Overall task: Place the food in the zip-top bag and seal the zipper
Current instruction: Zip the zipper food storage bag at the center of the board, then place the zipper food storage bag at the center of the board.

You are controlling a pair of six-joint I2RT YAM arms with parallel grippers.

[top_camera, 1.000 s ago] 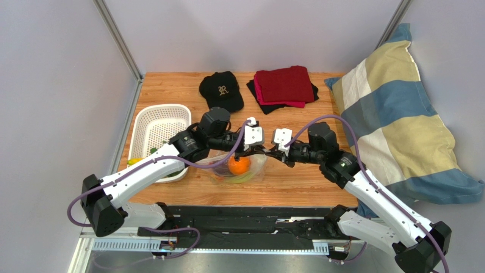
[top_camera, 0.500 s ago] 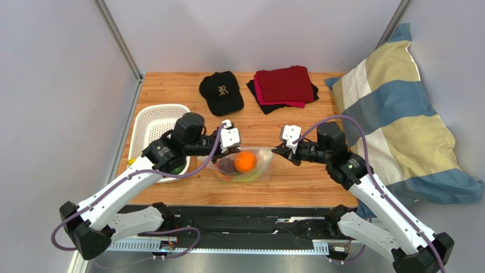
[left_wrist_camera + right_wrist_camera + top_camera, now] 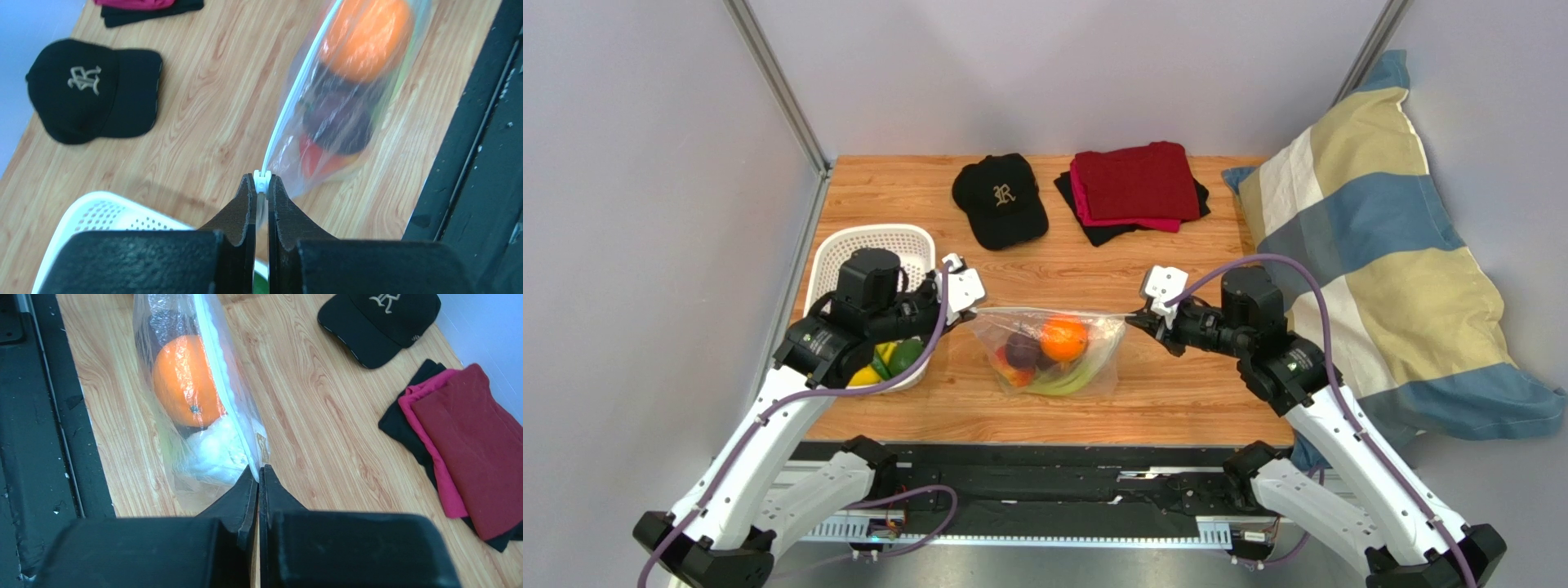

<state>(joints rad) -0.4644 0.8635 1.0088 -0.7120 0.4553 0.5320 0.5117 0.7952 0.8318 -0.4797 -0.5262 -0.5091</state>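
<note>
The clear dotted zip-top bag (image 3: 1081,368) hangs stretched between my two grippers, low over the table. Inside are an orange (image 3: 1064,338), a dark purple fruit (image 3: 1021,350), a red-yellow fruit (image 3: 1005,371) and the pale green stalk (image 3: 1059,384). The zipper (image 3: 1051,315) runs taut along the top edge. My left gripper (image 3: 970,319) is shut on the white zipper slider (image 3: 263,179) at the bag's left end. My right gripper (image 3: 1133,317) is shut on the bag's right corner (image 3: 258,454). The orange (image 3: 184,380) shows through the plastic in the right wrist view.
A white plastic basket (image 3: 854,235) with green and yellow items stands left, under my left arm. A black cap (image 3: 999,196) and folded red and black cloths (image 3: 1136,184) lie at the back. A striped pillow (image 3: 1382,270) lies at the right.
My left gripper has slid left along the zipper, from near the right gripper to the bag's left end. The right gripper drew slightly right. The bag now hangs taut.
</note>
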